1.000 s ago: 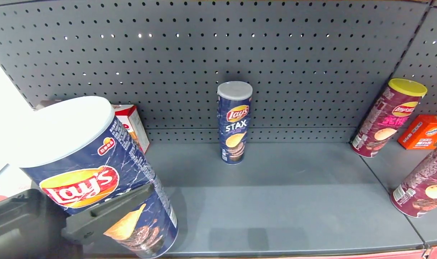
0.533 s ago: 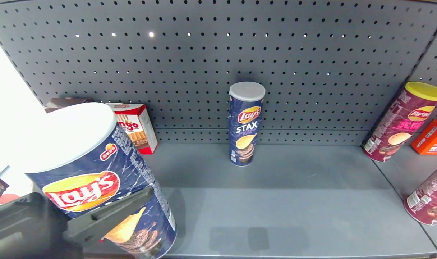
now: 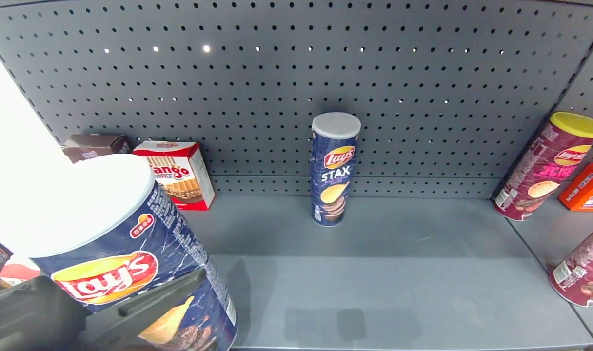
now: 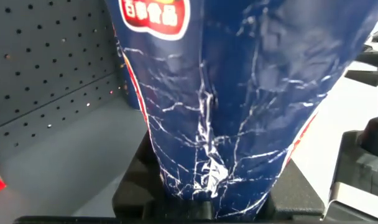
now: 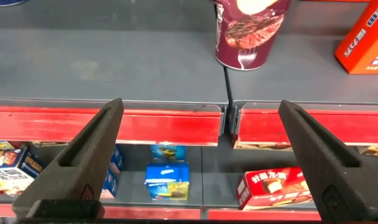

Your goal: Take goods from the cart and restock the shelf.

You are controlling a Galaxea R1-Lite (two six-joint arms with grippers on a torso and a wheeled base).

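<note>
Left gripper (image 3: 130, 312) is clamped on the held can (image 3: 126, 243), a blue chip can with a white lid. 1 dark finger (image 3: 155, 297) lies across the can's lower front. The can sits at the front left corner of the shelf (image 3: 374, 282), tilted, with the lid leaning left. Can't tell if its base touches the shelf.

In the left wrist view the held can (image 4: 239, 93) stands between the dark gripper parts at its base, left gripper (image 4: 214, 205) tight against it.

Right gripper (image 5: 204, 162) is spread wide with nothing between the 2 fingers (image 5: 83, 155). It hangs in front of the red shelf edge (image 5: 158, 124).

Back can (image 3: 334, 170), same blue kind, stands upright mid-shelf against the pegboard (image 3: 277, 73), well apart from the held can.

A red-white box (image 3: 177, 173) stands back left, with a brown box (image 3: 94, 145) just beside it, further left.

On the right, 2 maroon cans: 1 with a yellow lid (image 3: 545, 165) near the back, 1 (image 3: 582, 270) near the front edge. An orange box (image 3: 586, 187) is beside the rear one.

Right wrist view shows a maroon can (image 5: 251, 31) and the orange box (image 5: 366, 37) above the red edge. Blue packs (image 5: 167, 180) and a red box (image 5: 273, 186) lie on the lower shelf.
</note>
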